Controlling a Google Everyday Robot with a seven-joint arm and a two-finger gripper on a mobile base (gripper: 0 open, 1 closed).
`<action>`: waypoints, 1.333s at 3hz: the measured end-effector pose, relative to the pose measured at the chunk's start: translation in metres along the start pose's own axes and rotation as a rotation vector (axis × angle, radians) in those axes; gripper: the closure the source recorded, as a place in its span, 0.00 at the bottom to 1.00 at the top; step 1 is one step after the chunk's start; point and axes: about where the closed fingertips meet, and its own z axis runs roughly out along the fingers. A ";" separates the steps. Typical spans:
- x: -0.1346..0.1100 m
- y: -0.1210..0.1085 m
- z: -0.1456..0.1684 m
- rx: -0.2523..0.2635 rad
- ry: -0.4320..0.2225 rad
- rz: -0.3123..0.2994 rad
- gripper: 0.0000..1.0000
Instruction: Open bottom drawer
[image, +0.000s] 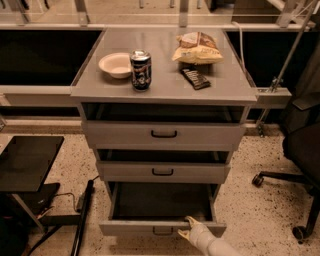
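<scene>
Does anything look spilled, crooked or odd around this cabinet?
Nothing stands out. The bottom drawer is pulled out, with the gripper at its front edge, right of the handle. On top, the can stands upright beside the bowl; nothing spilled.

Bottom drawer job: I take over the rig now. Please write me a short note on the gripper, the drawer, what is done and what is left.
The gripper is at the top edge of the bottom drawer front, just right of its black handle, low in the camera view.
The bottom drawer is pulled well out, with its dark inside showing. The middle drawer and the top drawer sit further back.
Done: the drawer is open.
Left: probably only to take the gripper off the front and draw the arm back without pushing the drawer in.
</scene>
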 end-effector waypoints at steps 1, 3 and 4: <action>-0.002 -0.001 -0.002 0.000 0.000 0.000 1.00; 0.003 0.006 -0.014 0.013 -0.013 0.018 1.00; -0.007 0.025 -0.018 -0.010 -0.046 0.010 1.00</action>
